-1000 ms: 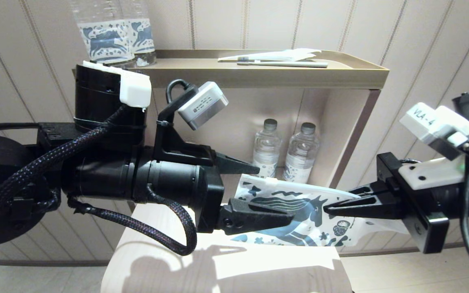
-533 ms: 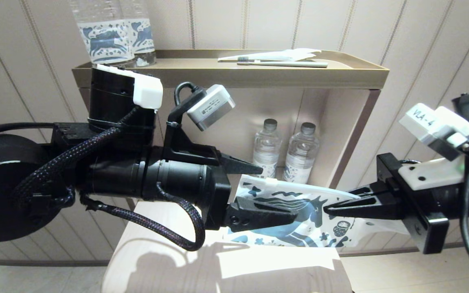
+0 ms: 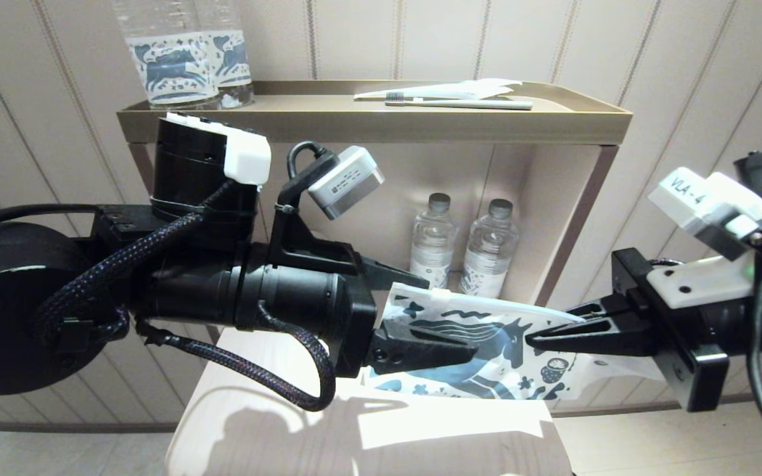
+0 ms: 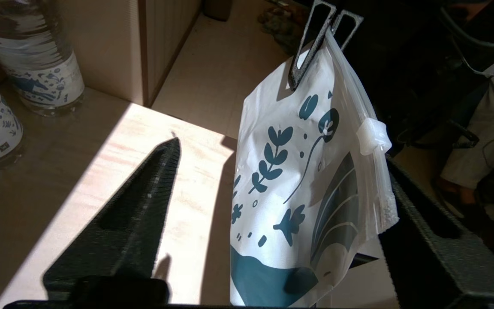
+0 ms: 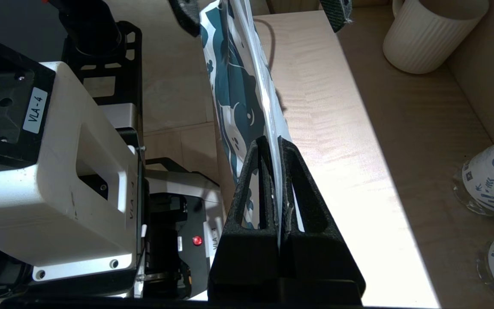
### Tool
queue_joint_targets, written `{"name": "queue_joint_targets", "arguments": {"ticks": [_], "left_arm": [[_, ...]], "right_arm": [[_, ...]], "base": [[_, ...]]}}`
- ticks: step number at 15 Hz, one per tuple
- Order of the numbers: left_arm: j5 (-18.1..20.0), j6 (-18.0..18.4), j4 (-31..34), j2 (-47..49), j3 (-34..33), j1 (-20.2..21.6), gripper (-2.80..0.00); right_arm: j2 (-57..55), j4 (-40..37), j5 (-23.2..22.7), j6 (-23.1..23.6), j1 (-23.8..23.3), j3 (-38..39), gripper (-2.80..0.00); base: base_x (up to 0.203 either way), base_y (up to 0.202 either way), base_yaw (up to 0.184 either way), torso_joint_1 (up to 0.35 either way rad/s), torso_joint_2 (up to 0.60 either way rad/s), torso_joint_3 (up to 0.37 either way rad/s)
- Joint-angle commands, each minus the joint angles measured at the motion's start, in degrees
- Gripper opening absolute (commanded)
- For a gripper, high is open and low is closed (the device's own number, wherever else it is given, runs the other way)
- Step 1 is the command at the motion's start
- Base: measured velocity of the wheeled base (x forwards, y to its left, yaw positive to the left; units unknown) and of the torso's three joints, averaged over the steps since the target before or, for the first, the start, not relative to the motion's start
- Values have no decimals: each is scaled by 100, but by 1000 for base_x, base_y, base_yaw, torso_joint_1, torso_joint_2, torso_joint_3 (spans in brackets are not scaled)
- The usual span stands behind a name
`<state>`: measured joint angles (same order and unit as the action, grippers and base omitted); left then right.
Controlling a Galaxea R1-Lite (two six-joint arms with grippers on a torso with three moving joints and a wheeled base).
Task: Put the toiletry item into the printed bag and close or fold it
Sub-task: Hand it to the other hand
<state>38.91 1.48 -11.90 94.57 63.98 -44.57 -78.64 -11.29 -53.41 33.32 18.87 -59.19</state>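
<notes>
The printed bag, a white pouch with a blue horse and waves, hangs in the air over the pale table. My right gripper is shut on its right part, pinching the zip edge. My left gripper is open and straddles the bag's left end, one finger above the zip edge and one in front of the print. In the left wrist view the bag hangs between the fingers, its white slider near one finger. A toothbrush lies on the top shelf.
A plain white wrapper lies behind the toothbrush on the gold shelf. Two printed water bottles stand at its left end, and two small bottles stand in the niche below. A ribbed white cup stands on the lower ledge.
My left arm has moved right towards the bag, and its open fingers now reach over the bag's left end. The right gripper and the bag have stayed put.
</notes>
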Motion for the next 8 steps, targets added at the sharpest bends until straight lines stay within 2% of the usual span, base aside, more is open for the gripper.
{"name": "queue_joint_targets", "arguments": {"ticks": [1,8], "left_arm": [[29,-7,-6,-21,-17,-2,-280],[319,-38,-6,-33,-62,-26,-280]], "right_arm": [[-11,-5,-29,26,3,22,-280],[-43,-5,-28,17,20,22,-280]], "base": [[0,0,0,0,0,0],[0,0,0,0,0,0]]}}
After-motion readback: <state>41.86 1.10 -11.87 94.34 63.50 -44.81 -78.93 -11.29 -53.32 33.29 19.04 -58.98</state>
